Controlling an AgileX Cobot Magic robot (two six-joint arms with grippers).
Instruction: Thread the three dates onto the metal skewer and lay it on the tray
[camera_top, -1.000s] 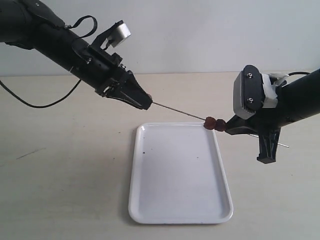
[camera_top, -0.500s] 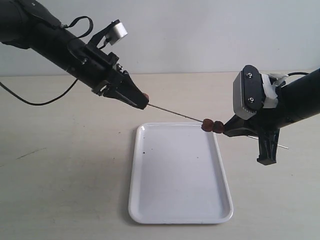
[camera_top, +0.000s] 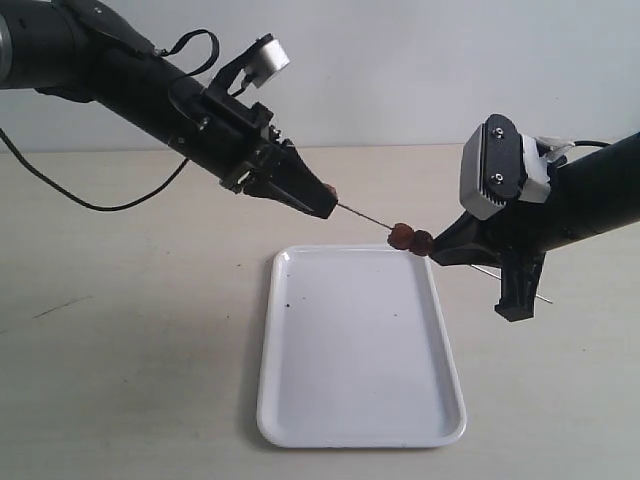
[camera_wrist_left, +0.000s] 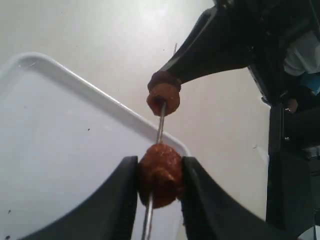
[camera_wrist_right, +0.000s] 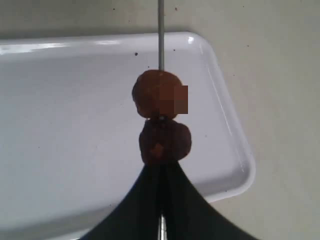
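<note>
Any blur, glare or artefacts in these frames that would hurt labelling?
Exterior view: even, soft light, faint shadows, thin skewer legible. Left wrist view: gripped date soft, looks too close for focus. Right wrist view: sharp, but a pixelated patch covers part of the upper date; mild glare on tray rim.

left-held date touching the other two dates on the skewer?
Apart. The exterior view shows bare skewer between the held date in the left gripper and the two dates by the right gripper.
</note>
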